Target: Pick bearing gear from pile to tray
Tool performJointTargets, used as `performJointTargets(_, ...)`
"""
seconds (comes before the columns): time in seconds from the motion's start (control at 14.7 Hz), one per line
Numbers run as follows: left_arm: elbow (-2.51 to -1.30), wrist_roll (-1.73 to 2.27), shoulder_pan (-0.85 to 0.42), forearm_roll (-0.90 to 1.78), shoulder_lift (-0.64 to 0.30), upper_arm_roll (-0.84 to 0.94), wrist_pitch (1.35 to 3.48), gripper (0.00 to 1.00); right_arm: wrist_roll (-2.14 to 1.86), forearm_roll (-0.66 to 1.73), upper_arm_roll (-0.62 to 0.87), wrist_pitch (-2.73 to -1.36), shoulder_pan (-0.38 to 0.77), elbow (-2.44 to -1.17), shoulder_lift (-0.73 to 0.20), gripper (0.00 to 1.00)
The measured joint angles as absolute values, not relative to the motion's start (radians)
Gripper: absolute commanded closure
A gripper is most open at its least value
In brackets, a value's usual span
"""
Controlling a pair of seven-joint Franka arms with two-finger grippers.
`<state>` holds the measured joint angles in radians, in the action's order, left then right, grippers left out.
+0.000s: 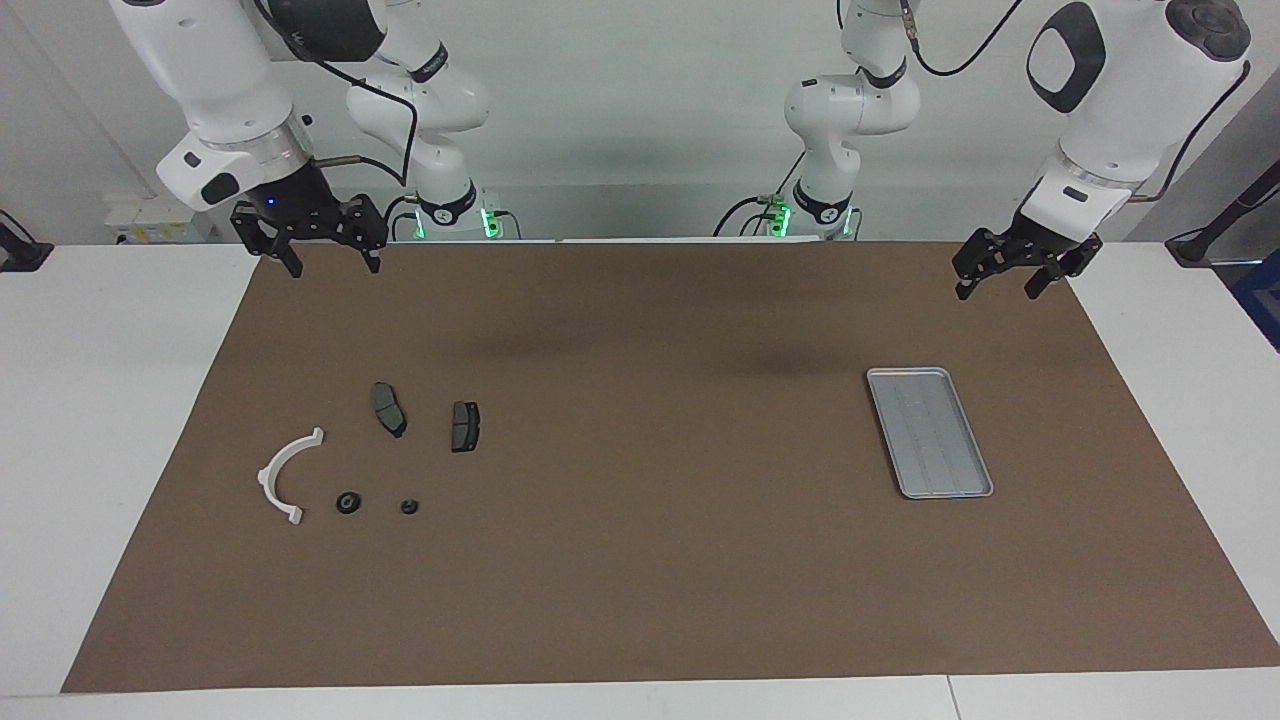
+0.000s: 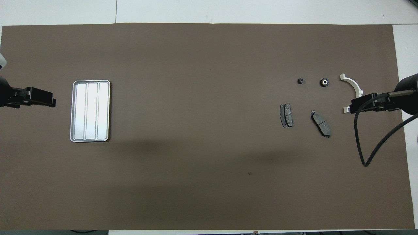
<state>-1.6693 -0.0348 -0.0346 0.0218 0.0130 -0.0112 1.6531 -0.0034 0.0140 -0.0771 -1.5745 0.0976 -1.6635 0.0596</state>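
The pile lies toward the right arm's end of the brown mat: a white curved arc [image 1: 285, 473] [image 2: 353, 85], two dark grey pads [image 1: 388, 408] [image 1: 464, 426], and two small black round parts. The larger round part [image 1: 347, 503] [image 2: 324, 82] has a pale centre, the smaller one [image 1: 409, 507] [image 2: 300, 80] is plain. I cannot tell which is the bearing gear. The silver tray [image 1: 975, 482] [image 2: 74, 112] sits empty toward the left arm's end. My right gripper [image 1: 335, 268] [image 2: 351, 107] hangs open, high over the mat's edge by the arc. My left gripper [image 1: 996, 290] [image 2: 52, 102] waits open, raised beside the tray.
A brown mat [image 1: 640, 560] covers most of the white table. A black cable [image 2: 362, 143] loops down from the right arm over the mat near the pile.
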Motion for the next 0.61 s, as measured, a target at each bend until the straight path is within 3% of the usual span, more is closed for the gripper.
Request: performJointTargets(0.61, -1.669, -0.035, -0.035, 0.022, 0.013, -0.011, 1.653, 0.00, -0.003, 0.014, -0.086, -1.599, 0.090, -1.662, 0.060, 0.00)
